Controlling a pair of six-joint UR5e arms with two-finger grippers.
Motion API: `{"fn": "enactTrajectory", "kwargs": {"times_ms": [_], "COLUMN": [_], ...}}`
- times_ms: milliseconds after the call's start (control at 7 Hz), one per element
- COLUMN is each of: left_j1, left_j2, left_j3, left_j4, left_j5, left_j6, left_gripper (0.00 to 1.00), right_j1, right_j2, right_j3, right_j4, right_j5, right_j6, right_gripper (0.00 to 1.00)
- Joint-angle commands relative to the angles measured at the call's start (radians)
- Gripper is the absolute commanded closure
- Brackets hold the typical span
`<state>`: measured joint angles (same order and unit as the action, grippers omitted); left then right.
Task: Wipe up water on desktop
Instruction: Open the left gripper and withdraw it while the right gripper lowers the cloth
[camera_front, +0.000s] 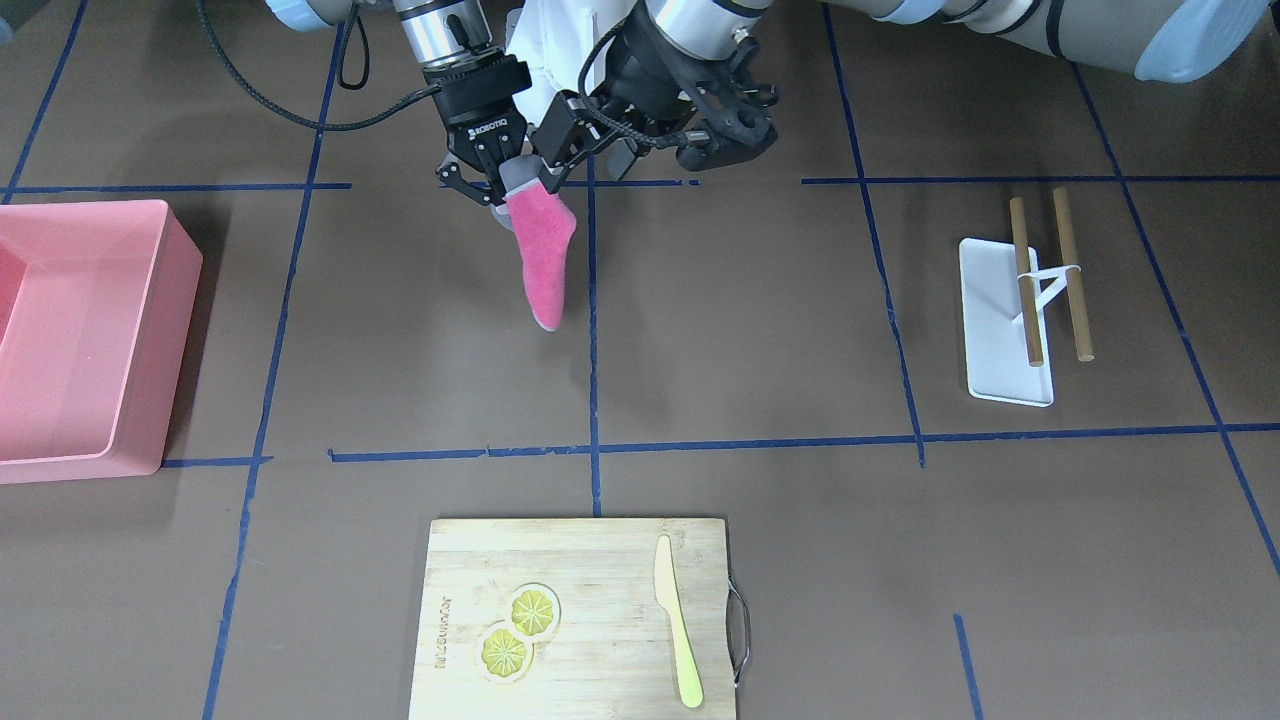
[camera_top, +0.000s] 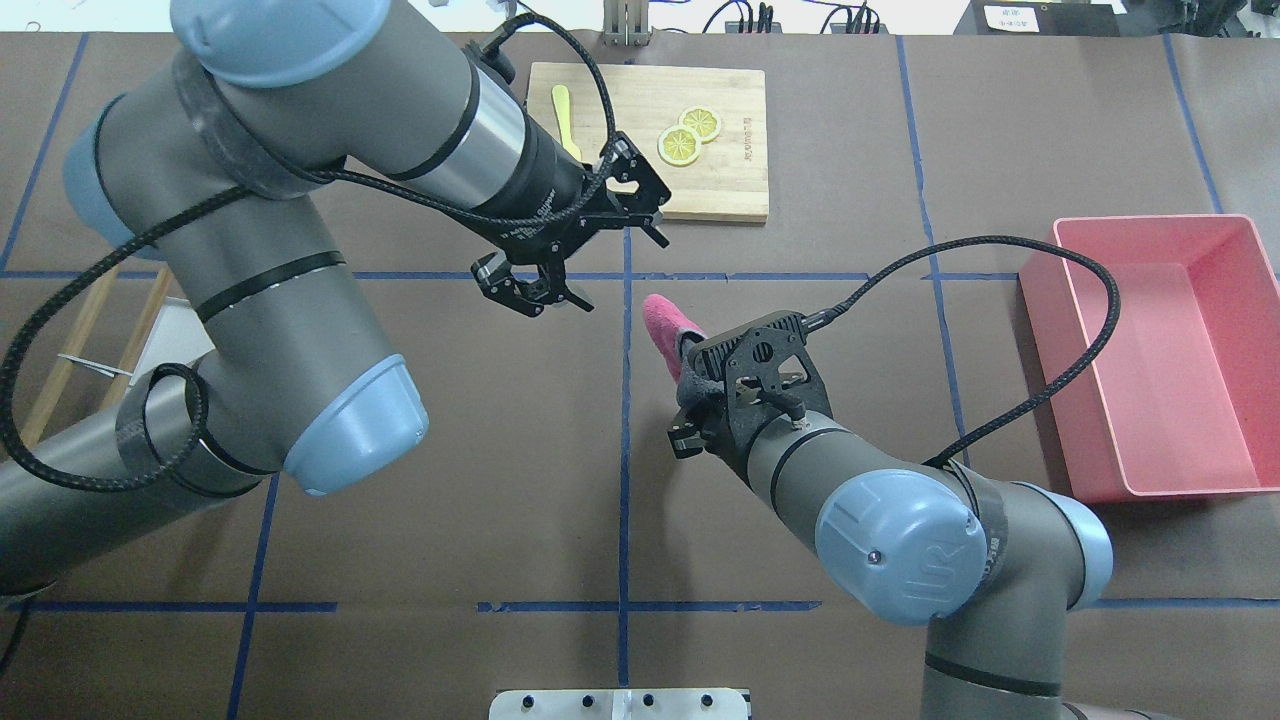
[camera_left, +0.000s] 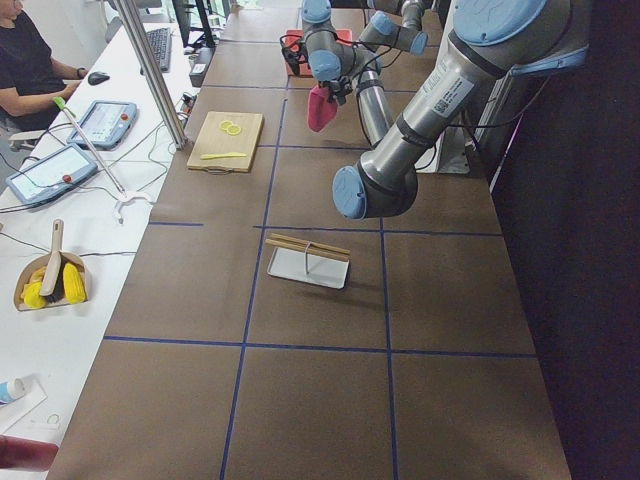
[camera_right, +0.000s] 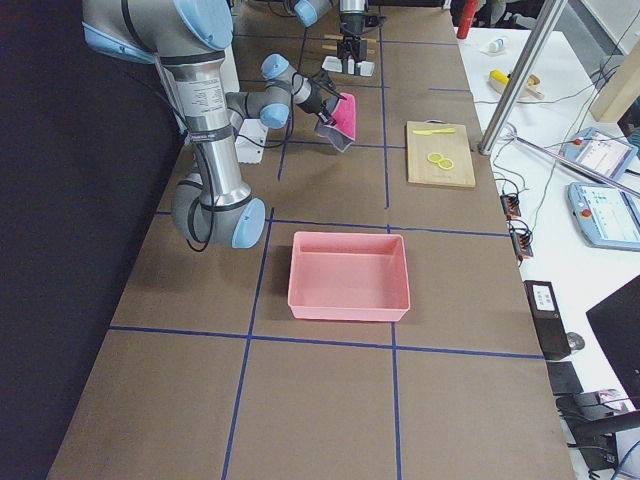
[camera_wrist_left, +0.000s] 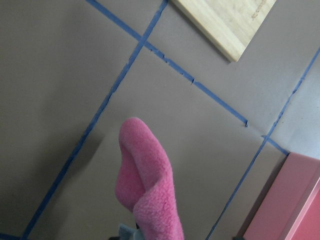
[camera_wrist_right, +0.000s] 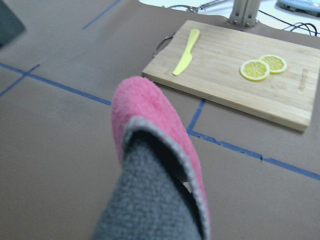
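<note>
My right gripper (camera_front: 497, 185) is shut on a pink cloth (camera_front: 540, 260) with a grey back. The cloth hangs from the gripper over the middle of the dark-brown desktop (camera_front: 760, 340). In the overhead view the cloth (camera_top: 663, 318) sticks out forward from under the right gripper (camera_top: 692, 378). The right wrist view shows the cloth (camera_wrist_right: 155, 150) close up. My left gripper (camera_top: 530, 288) is open and empty, beside the cloth and not touching it. The left wrist view looks down on the cloth (camera_wrist_left: 147, 180). I can make out no water on the desktop.
A pink bin (camera_top: 1160, 350) stands on the robot's right side. A wooden cutting board (camera_front: 580, 620) with two lemon slices (camera_front: 518, 630) and a yellow knife (camera_front: 676, 630) lies at the far edge. A white tray (camera_front: 990, 330) with wooden sticks sits on the robot's left.
</note>
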<state>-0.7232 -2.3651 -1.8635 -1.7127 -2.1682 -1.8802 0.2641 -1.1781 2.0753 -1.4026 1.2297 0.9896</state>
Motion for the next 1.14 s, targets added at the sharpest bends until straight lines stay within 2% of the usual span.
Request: {"fn": "enactTrajectory", "kwargs": {"times_ms": [0, 143, 286, 571, 714, 857, 1000], "left_j1": [-0.063, -0.082, -0.103, -0.155, -0.175, -0.205, -0.237], "left_j2": [0.070, 0.136, 0.154, 0.200, 0.237, 0.262, 0.306], "left_j3": [-0.054, -0.083, -0.085, -0.086, -0.098, -0.106, -0.126], "left_j4": [0.001, 0.001, 0.002, 0.002, 0.004, 0.007, 0.008], "left_j5": [-0.004, -0.002, -0.004, -0.008, -0.005, -0.005, -0.005], "left_j6": [0.078, 0.166, 0.206, 0.251, 0.312, 0.355, 0.386], "left_gripper": [0.17, 0.17, 0.17, 0.17, 0.17, 0.17, 0.17], "right_j1": [0.021, 0.061, 0.107, 0.180, 0.219, 0.215, 0.187], "right_j2": [-0.011, -0.044, -0.110, -0.202, -0.189, -0.104, 0.046], "right_j3": [0.075, 0.077, 0.074, 0.045, -0.030, -0.123, -0.249], "right_j4": [-0.252, -0.318, -0.363, -0.366, -0.354, -0.343, -0.343], "right_j5": [0.130, 0.239, 0.363, 0.468, 0.582, 0.605, 0.625], "right_j6": [0.098, 0.100, 0.083, -0.018, -0.049, -0.037, 0.012], "right_gripper": [1.00, 1.00, 1.00, 1.00, 1.00, 1.00, 1.00]}}
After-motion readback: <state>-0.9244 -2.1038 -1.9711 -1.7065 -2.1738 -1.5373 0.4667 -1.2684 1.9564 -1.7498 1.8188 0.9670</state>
